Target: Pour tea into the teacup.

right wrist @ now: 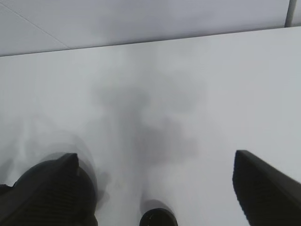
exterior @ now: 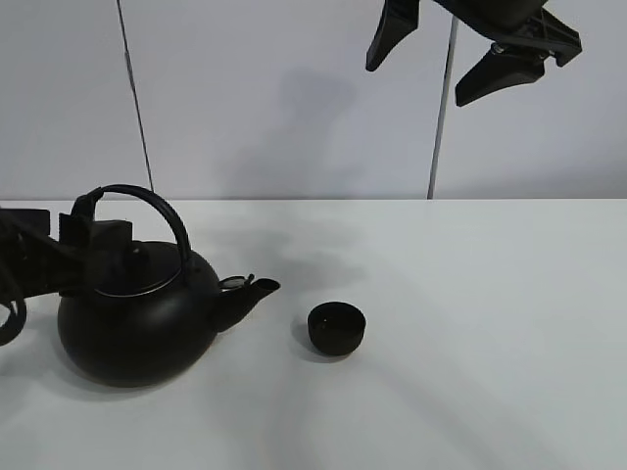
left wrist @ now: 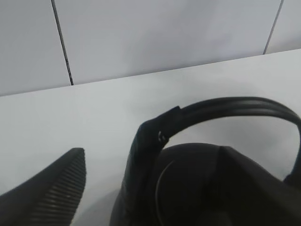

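A large round black kettle (exterior: 137, 318) with an arched handle (exterior: 162, 211) stands on the white table (exterior: 470, 323) at the left, its spout (exterior: 250, 292) pointing right. The teacup (exterior: 336, 328), a small black bowl-shaped cup, stands just right of the spout. My left gripper (exterior: 93, 240) is open at the left end of the handle. In the left wrist view the handle (left wrist: 221, 107) lies between its spread fingers (left wrist: 56, 193). My right gripper (exterior: 460, 49) is open and empty, high above the table. In the right wrist view the right gripper (right wrist: 157, 188) hangs above the teacup (right wrist: 157, 219).
A pale wall (exterior: 294, 98) with two thin vertical seams stands behind the table. The kettle's lid with its knob (exterior: 137, 257) sits on the kettle.
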Robot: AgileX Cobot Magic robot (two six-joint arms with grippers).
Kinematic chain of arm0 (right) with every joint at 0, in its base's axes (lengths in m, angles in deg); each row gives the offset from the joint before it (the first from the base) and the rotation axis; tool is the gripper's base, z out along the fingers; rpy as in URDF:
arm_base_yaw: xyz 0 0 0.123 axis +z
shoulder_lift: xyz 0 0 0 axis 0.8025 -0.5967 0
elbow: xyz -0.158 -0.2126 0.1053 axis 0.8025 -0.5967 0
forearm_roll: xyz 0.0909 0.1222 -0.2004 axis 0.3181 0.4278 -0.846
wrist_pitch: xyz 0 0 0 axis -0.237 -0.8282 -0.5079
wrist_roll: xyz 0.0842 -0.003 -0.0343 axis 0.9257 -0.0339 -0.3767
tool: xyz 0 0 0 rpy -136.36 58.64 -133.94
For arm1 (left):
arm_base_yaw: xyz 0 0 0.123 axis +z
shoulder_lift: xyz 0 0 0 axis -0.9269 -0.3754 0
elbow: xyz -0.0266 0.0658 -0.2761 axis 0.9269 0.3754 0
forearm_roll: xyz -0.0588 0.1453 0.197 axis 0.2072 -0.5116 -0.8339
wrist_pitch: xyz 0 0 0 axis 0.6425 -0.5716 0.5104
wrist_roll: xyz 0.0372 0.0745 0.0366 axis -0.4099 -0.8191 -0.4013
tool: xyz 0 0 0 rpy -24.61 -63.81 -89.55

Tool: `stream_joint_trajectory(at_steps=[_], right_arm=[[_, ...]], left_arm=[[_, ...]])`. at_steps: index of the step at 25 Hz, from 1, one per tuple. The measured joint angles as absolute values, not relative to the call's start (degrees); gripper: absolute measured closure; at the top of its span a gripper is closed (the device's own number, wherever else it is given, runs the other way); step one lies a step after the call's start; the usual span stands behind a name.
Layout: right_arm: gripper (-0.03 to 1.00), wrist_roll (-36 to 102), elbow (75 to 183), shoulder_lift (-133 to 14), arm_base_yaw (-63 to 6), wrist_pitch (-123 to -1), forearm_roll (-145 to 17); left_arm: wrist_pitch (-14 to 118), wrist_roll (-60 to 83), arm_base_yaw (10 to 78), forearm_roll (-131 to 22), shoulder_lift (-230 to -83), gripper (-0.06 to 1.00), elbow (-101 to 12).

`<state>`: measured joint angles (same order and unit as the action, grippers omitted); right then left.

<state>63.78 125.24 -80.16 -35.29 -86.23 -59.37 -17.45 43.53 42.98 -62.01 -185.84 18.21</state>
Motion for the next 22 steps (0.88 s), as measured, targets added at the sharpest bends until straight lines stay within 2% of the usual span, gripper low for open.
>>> stream_joint_trajectory(at_steps=[4, 10, 12, 16, 22], right_arm=[[0.36, 63.8, 125.2, -80.2, -35.3, -86.2, -59.4], [0.36, 63.8, 125.2, -80.2, -35.3, -86.2, -59.4], [0.36, 63.8, 125.2, -80.2, -35.3, -86.2, -59.4], [0.36, 63.8, 125.2, -80.2, -35.3, -86.2, -59.4], [0.36, 63.8, 125.2, -80.2, -35.3, -86.2, -59.4]], left_arm=[[-17.5, 45.4, 43.0, -63.5, -182.3, 0.32, 21.1], [-17.1, 44.7, 43.0, -63.7, -172.5, 0.31, 23.1], [-13.4, 44.5, 43.0, -63.7, -168.1, 0.31, 23.0], [3.2, 44.6, 43.0, -64.9, -156.4, 0.31, 19.3], [50.8, 55.8, 42.5, -71.2, -147.1, 0.31, 0.4]])
